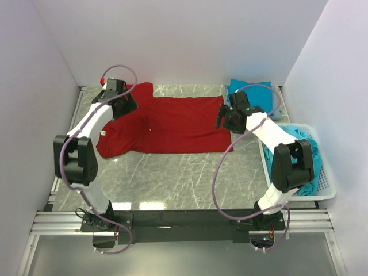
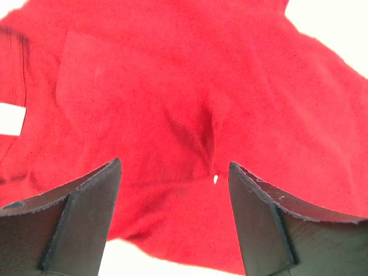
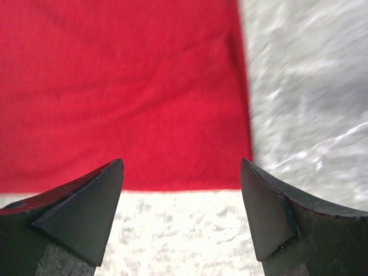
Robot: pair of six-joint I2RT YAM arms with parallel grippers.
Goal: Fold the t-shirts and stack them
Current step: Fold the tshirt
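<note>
Deep red, teal and veined grey
We see a plain deep red t-shirt (image 1: pixel 172 123), plain teal-blue t-shirts (image 1: pixel 299 133), a white mesh basket (image 1: pixel 328 187), and a grey table (image 1: pixel 172 178) veined with white like marble; the left arm (image 1: pixel 95 118) and right arm (image 1: pixel 269 129) are white with black joints.

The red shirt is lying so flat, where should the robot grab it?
The red shirt lies flat on the table, so only an edge lets a finger slip under. Probably pinch the corner at its right end, coming down from above with the right gripper, which hangs open over it.
</note>
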